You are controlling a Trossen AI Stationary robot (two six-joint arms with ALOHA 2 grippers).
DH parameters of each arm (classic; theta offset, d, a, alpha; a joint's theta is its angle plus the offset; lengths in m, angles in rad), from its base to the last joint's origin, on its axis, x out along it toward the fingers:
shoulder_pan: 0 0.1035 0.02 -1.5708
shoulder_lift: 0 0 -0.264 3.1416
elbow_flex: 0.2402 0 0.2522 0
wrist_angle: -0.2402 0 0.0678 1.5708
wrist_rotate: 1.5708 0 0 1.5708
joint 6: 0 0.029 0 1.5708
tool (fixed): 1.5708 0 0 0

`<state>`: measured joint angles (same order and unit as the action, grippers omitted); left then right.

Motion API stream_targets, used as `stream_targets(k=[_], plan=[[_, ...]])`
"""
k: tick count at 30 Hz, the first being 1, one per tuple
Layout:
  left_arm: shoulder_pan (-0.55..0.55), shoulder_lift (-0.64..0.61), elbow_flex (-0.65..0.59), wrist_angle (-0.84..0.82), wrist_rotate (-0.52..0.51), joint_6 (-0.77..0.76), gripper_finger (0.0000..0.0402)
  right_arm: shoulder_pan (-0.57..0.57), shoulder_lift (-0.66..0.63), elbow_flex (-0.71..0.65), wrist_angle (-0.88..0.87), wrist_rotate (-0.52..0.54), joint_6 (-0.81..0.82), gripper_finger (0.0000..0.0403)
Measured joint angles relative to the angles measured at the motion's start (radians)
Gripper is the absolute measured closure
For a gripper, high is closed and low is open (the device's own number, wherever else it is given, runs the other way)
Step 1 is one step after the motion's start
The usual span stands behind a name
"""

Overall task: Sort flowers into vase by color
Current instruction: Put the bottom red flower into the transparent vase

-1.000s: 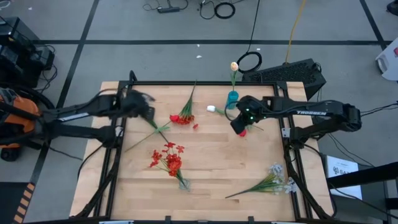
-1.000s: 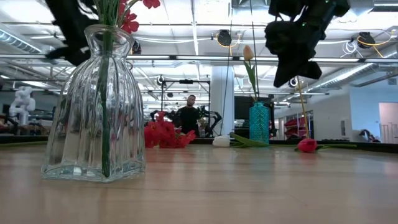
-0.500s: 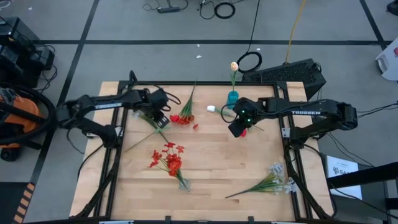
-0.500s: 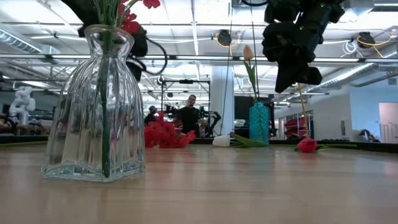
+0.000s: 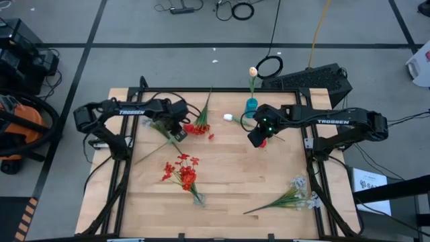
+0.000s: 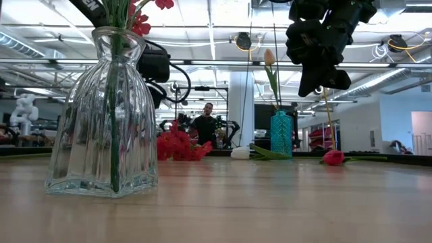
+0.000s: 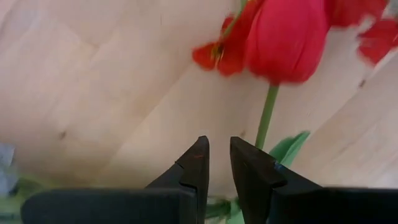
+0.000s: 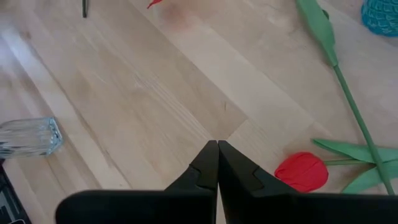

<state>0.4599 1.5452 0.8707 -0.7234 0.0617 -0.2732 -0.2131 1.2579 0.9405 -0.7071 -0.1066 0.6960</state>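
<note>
My left gripper (image 5: 180,126) points down at the table's far left, open by a narrow gap (image 7: 219,146) with bare wood showing between the fingertips. Just ahead of it lies a red bud (image 7: 286,37). Its green stem (image 7: 266,118) runs behind one finger, outside the gap. A red blossom cluster (image 5: 197,128) lies beside it. My right gripper (image 5: 257,139) hovers shut (image 8: 217,144) above a red rosebud (image 8: 301,171) that lies flat on the wood. A clear glass vase (image 5: 197,197) holds red flowers (image 5: 181,171). A teal vase (image 5: 250,106) holds a cream tulip (image 5: 253,70).
A white bud (image 5: 228,117) lies left of the teal vase. A white spray (image 5: 295,196) lies at the near right corner. A long green stalk (image 5: 151,153) slants toward the left edge. Bare wood (image 5: 235,168) fills the table's middle. A person stands in the room behind the table.
My left gripper has swung from the table's far left edge toward the right. It has also sunk toward the red flowers, rolling its wrist as it came down. The flowers and my right arm have stayed where they were.
</note>
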Motion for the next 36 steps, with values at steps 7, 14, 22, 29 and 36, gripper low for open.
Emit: stream_targets(k=[7, 14, 22, 29, 36], plan=[[0.0, 0.0, 0.0, 0.063, -0.003, -0.019, 0.0325, 0.0, 0.0, 0.0, 0.0, 0.0, 0.0, 0.0403], [0.0, 0.0, 0.0, 0.068, -0.002, -0.034, 0.0267, 0.0, 0.0, 0.0, 0.0, 0.0, 0.0, 0.0403], [-0.032, 0.0, 0.0, 0.054, 0.041, -0.031, 0.0239, 0.0, 0.0, 0.0, 0.0, 0.0, 0.0, 0.0403], [-0.043, 0.0, 0.0, 0.053, 0.039, -0.001, 0.0242, 0.0, 0.0, 0.0, 0.0, 0.0, 0.0, 0.0403], [-0.043, 0.0, 0.0, 0.057, 0.012, -0.006, 0.0258, 0.0, 0.0, 0.0, 0.0, 0.0, 0.0, 0.0403]])
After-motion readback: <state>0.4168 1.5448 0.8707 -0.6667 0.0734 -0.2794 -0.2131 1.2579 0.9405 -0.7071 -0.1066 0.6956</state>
